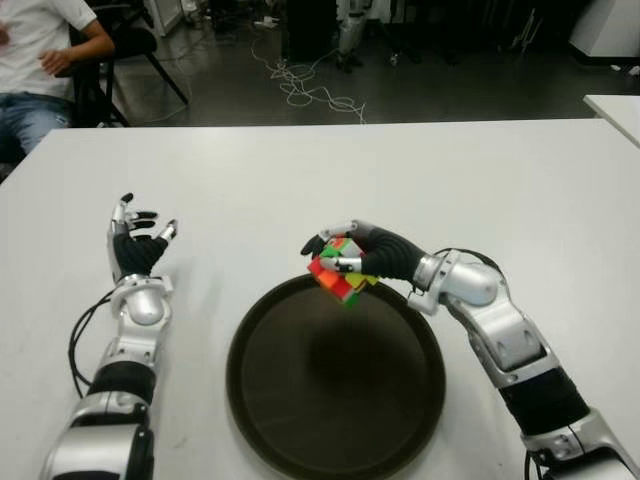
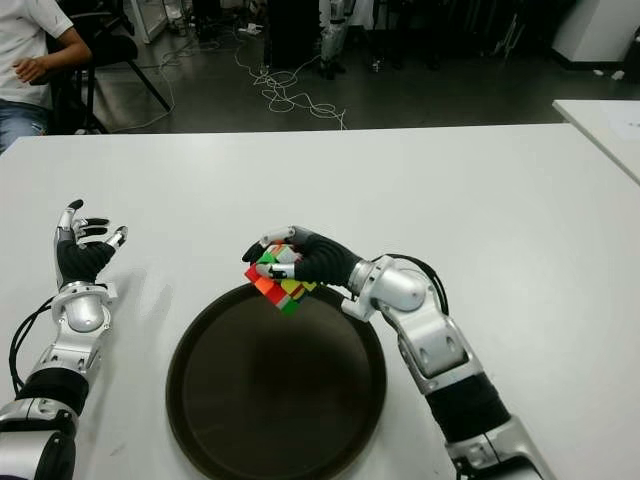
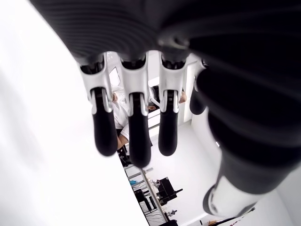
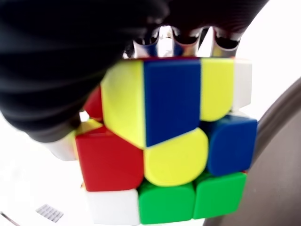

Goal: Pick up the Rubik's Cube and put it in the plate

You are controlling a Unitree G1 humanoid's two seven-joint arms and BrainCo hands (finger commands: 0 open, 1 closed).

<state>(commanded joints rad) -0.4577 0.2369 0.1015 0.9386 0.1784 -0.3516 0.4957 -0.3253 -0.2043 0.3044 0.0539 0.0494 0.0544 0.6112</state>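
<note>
Nearest the head camera, the plate [image 1: 300,420] lies dark and round on the table [image 1: 480,180], with its far rim under the right hand [image 1: 355,258]. That hand grasps the cube [image 1: 337,272] from above, fingers [image 4: 186,40] curled over the top and the thumb against one side; the right wrist view shows the cube clamped against the palm, with the plate rim curving beside it. In the eye views the cube is tilted and appears clear of the plate surface, over the far rim. Judged from this, the carry step is nearly complete and placement is not yet done. The next move calls for bringing the cube further over the plate centre, lowering it until it seats, then releasing the fingers without dragging the cube. Risk: a release this close to the rim could let the cube tip outward onto the table. Outward to the left, the left hand [image 1: 138,248] shows well apart from the plate, fingers extended and holding nothing. Beyond the white table, the room has a dark floor with loose cables [image 1: 300,85], and a seated person [image 1: 40,60] at the far left.
</note>
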